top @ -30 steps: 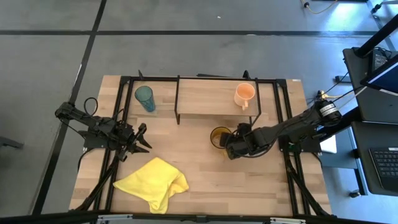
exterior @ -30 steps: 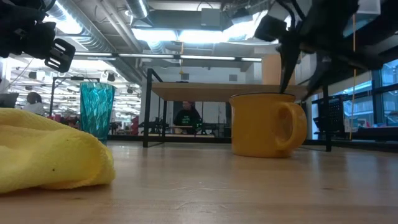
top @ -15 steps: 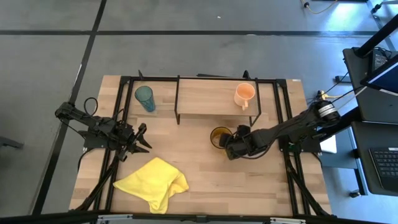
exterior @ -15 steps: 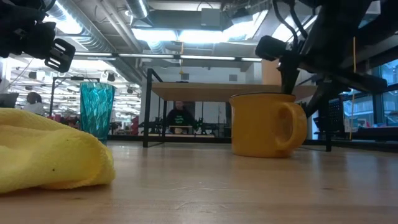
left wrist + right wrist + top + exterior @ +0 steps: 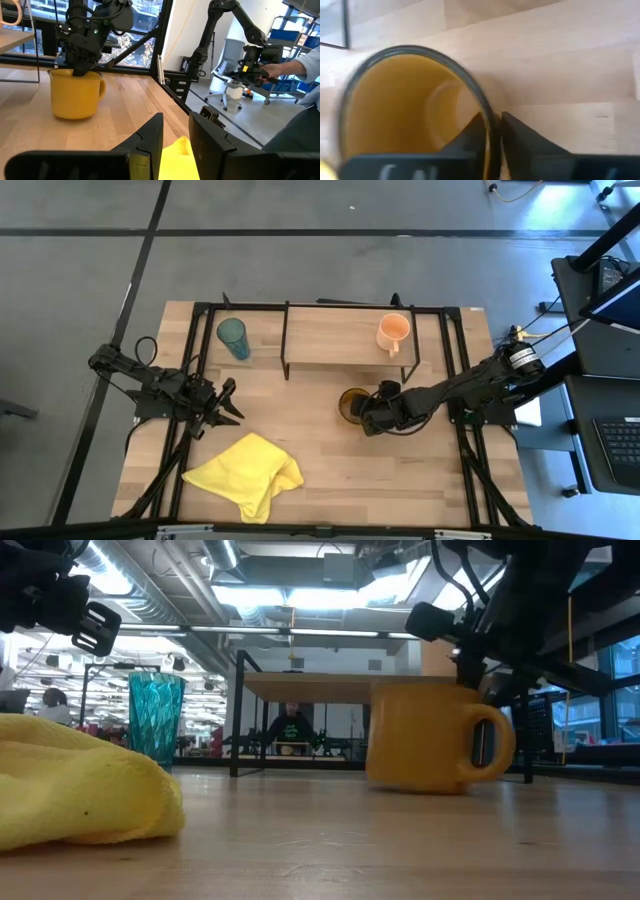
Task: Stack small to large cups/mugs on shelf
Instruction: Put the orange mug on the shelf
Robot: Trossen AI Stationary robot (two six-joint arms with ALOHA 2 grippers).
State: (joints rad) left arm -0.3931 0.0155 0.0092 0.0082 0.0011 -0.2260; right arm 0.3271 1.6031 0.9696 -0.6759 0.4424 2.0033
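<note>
With its two fingers pinched over the rim, one inside and one outside, the right gripper [image 5: 366, 414] holds the yellow mug [image 5: 352, 402] on the tabletop just in front of the shelf [image 5: 330, 335]. On that shelf sits the small orange mug [image 5: 393, 332], while the teal tumbler [image 5: 233, 337] stands on the table beside the shelf's left end. Off to the left, the left gripper [image 5: 226, 405] hangs with fingers spread near the yellow cloth [image 5: 247, 474].

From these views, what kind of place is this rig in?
Probably an open robotics lab or workshop: exposed ceiling ducts and strip lights, another dark robot arm on a stand beyond the light-wood table, and a person seated at a bench behind it.
</note>
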